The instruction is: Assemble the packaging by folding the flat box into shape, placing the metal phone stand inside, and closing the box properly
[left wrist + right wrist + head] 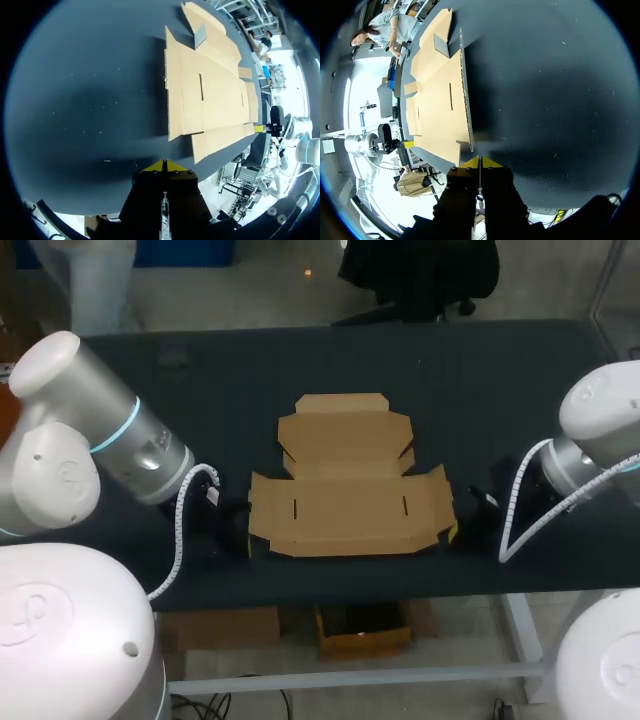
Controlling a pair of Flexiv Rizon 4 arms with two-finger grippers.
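Flat box lies unfolded mid-counter, between the arms. Left claw and right claw: tips together, empty. Phone stand not seen. Folding not begun; next move probably calls for raising a side flap.

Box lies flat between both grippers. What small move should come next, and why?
Probably open the left gripper and ease it toward the nearest side flap of the flat box, to lift it. The box lies mostly flat on the table with its small corner tabs raised. That gripper and the right gripper sit shut beside its side edges, holding nothing.
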